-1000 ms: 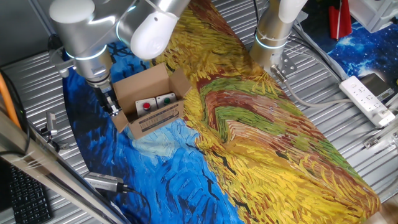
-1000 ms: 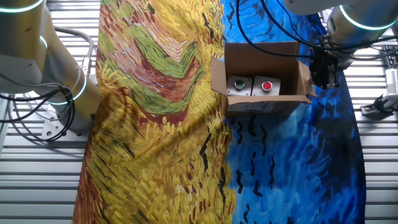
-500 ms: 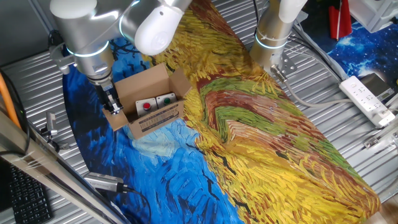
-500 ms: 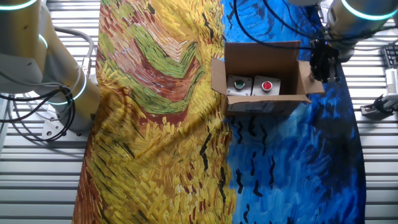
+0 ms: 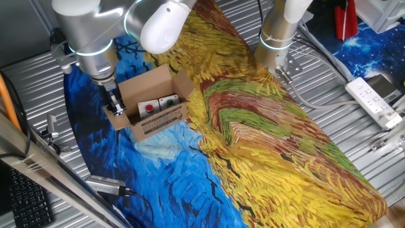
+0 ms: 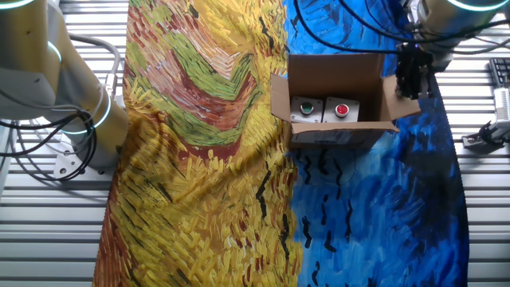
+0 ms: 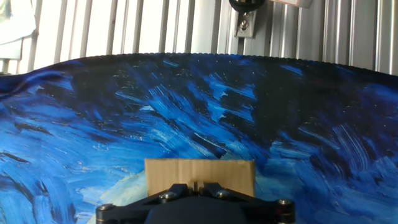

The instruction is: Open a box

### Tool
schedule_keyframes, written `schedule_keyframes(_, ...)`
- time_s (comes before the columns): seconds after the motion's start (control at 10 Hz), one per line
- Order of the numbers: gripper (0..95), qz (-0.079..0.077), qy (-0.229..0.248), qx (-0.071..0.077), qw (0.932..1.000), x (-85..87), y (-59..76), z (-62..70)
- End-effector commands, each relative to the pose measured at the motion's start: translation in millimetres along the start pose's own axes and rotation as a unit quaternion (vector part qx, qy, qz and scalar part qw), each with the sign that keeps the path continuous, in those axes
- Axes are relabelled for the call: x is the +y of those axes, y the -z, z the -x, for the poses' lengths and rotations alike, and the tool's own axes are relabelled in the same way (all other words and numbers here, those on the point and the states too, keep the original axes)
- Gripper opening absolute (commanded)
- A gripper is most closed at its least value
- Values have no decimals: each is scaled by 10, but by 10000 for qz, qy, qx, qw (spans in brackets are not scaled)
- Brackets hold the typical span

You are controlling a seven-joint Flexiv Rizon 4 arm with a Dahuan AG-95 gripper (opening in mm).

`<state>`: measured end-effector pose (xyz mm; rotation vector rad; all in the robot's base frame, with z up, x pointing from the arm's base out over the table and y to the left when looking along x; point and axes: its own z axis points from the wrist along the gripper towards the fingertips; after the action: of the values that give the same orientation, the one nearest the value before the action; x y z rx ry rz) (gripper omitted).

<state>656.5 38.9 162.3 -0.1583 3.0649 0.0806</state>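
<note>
box (image 5: 150, 101) sits near the far left corner of the bench in one fixed view, on the blue part of the painted cloth (image 5: 177, 183); it is one small brown carton with a printed label on the side facing the near edge. its top is already mostly spread, and two button units show inside, one with a red cap (image 6: 342, 110) and one with a green cap (image 6: 305, 107).

gripper (image 5: 114, 106) stands at the end flap (image 6: 401, 97) on the side toward the left edge, fingers pointing down. in the hand view a strip of cardboard (image 7: 200, 176) shows right at the fingertips, so the pincer looks shut over that flap, not gripping it, though the contact itself is hidden by the hand body and i cannot be fully sure.

to finish this step well, i would judge that the flap should be pushed outward and down along an arc about its crease, not pulled straight, so the light carton does not slide or tip on the cloth. move away only once the flap lies folded back.

count: one box, four flaps as far as i can make out, two button units, one cloth, one working arm, plus a second arm base (image 5: 276, 38) toward the far edge.
</note>
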Motion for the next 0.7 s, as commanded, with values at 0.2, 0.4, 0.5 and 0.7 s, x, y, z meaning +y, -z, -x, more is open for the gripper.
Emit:
schedule_keyframes(0.2,0,-28,-33,48,10000,24,43,83)
schedule_keyframes(0.4,0,-44,-54,75,9999,45,77,144)
schedule_keyframes(0.5,0,-45,-65,73,9999,48,85,144)
schedule_keyframes(0.7,0,-56,-75,98,9999,46,145,100)
